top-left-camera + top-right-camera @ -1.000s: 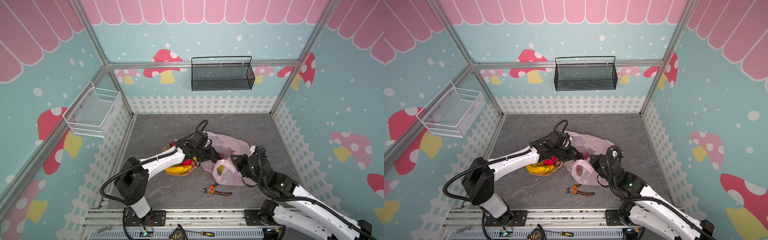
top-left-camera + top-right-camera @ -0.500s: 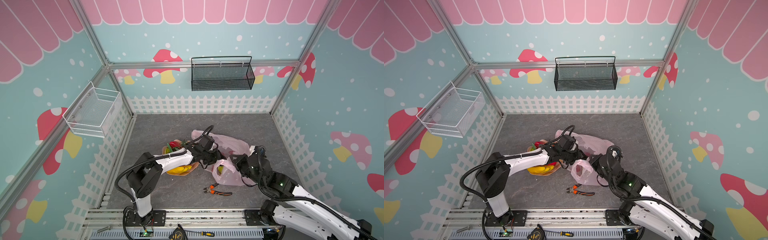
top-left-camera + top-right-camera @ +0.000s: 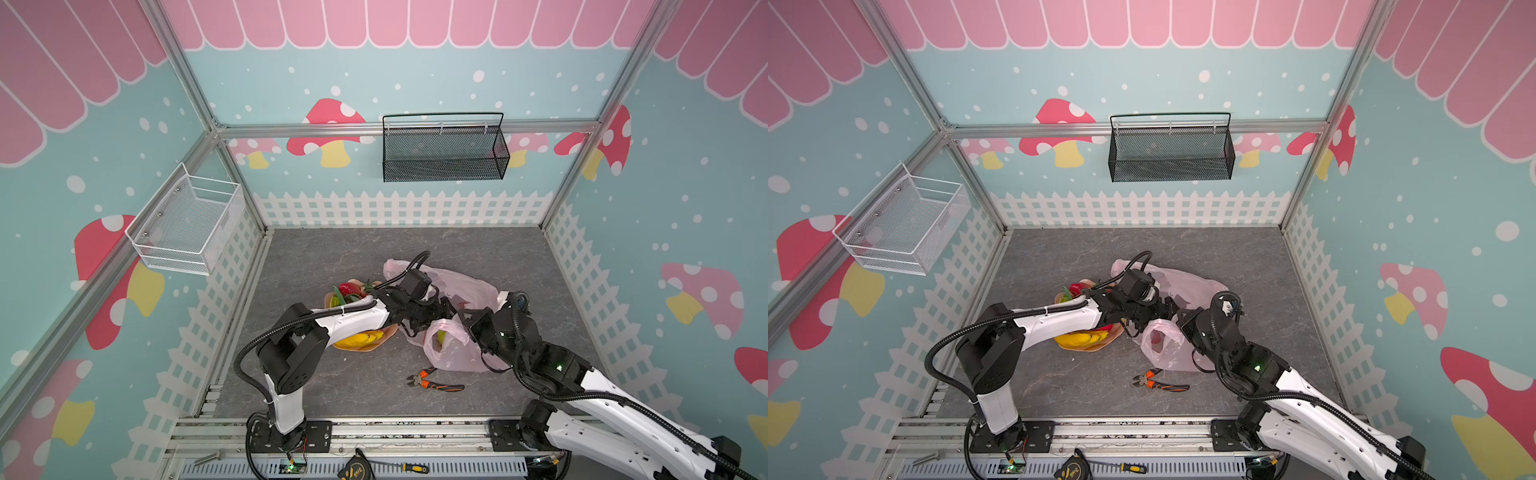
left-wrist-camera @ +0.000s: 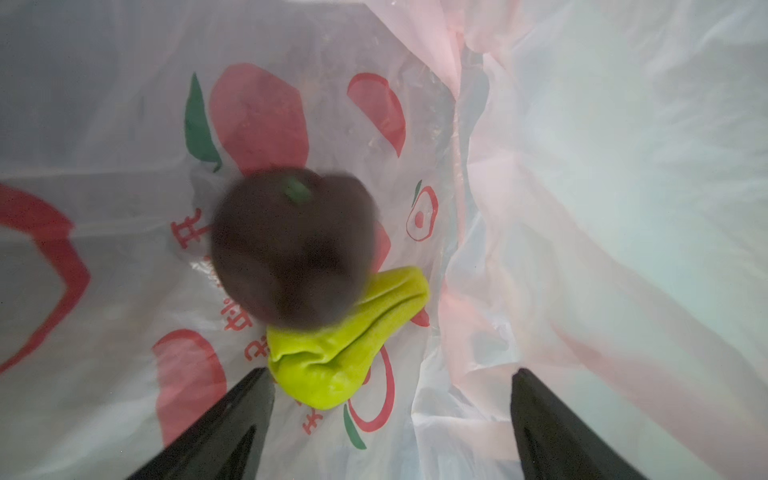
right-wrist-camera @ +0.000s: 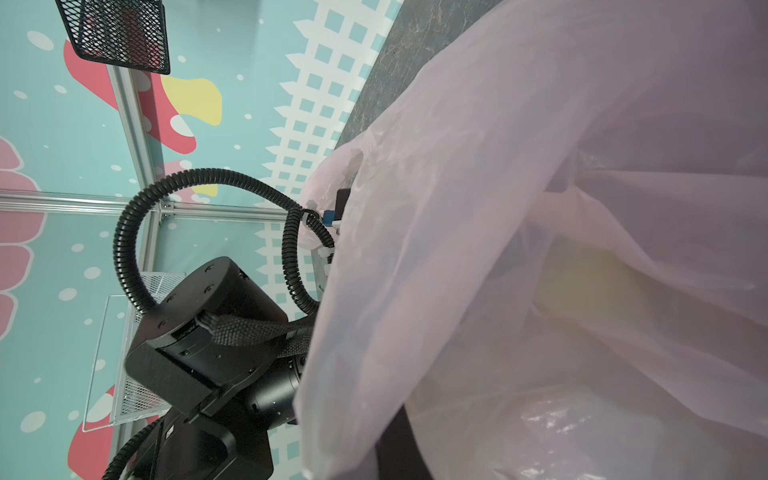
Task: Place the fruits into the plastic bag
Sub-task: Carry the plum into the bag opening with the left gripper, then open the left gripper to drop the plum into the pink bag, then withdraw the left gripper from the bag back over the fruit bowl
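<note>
A: How do the jaws of the left gripper (image 4: 390, 376) stand?

B: They stand wide apart, with nothing between them. They are inside the mouth of the plastic bag (image 4: 582, 208).

A: Where are the fruits relative to them?

B: A green bumpy fruit (image 4: 349, 345) lies just beyond the jaws, very near one of them. I cannot tell if it touches. A dark brown round fruit (image 4: 291, 245) is a little farther in and partly covers the green one.

A: How do they look?

B: The dark one is round with a small green spot, and its outline is blurred. The green one is bright yellow-green, with deep folds.

A: And the right gripper (image 3: 466, 319)?

B: Its jaws are closed on the edge of the bag. In the right wrist view the pink film fills most of the picture. A pale yellow shape (image 5: 582, 282) shows through it, but I cannot tell which fruit it is.

A: Describe the bag, please.

B: It is thin, translucent pink and crinkly, printed with red apples and red lettering. It lies on the grey table (image 3: 332, 257), between the two arms.

A: Is there another container?

B: Yes, a peach-coloured plate (image 3: 388, 331) just beside the bag, partly under the left arm. It holds a banana bunch (image 3: 359, 340) and a red fruit (image 3: 348, 288). Pliers (image 3: 436, 380) lie on the table near the bag.
</note>
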Motion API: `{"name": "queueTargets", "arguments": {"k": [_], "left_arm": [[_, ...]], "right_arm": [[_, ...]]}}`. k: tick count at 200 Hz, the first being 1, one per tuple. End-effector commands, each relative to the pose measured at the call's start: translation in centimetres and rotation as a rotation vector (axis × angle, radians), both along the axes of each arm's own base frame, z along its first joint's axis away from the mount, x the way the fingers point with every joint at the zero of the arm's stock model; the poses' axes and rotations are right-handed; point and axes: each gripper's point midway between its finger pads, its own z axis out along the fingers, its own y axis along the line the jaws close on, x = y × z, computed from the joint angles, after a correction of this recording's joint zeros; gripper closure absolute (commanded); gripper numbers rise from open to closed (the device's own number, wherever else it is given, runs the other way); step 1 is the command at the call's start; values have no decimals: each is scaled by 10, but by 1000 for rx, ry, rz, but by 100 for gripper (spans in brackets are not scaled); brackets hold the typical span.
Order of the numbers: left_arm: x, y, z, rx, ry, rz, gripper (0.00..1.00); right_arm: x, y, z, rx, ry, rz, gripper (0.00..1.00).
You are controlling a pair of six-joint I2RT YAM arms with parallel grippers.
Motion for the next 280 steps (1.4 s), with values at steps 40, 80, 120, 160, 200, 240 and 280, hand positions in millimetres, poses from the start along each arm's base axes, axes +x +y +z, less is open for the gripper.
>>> {"name": "queueTargets", "arguments": {"k": [40, 80, 120, 160, 200, 240, 280], "left_arm": [[0, 8, 43, -11, -79, -18, 5], [-1, 32, 65, 15, -110, -16, 6], [1, 70, 80, 108, -172, 34, 7], [-8, 120, 93, 252, -243, 115, 7], [-17, 183, 103, 418, -300, 199, 6], [-19, 250, 110, 535, -285, 240, 6], [-24, 275, 100, 642, -284, 70, 5]], "right_arm": [[1, -9, 1, 9, -11, -43, 100], [1, -11, -2, -2, 0, -54, 100], [0, -6, -2, -5, 8, -23, 100], [-4, 0, 12, -26, -32, 42, 100], [-15, 4, 2, -5, 2, 96, 100], [-16, 8, -3, -14, 0, 121, 100], [-11, 11, 2, -15, -5, 113, 100]]}}
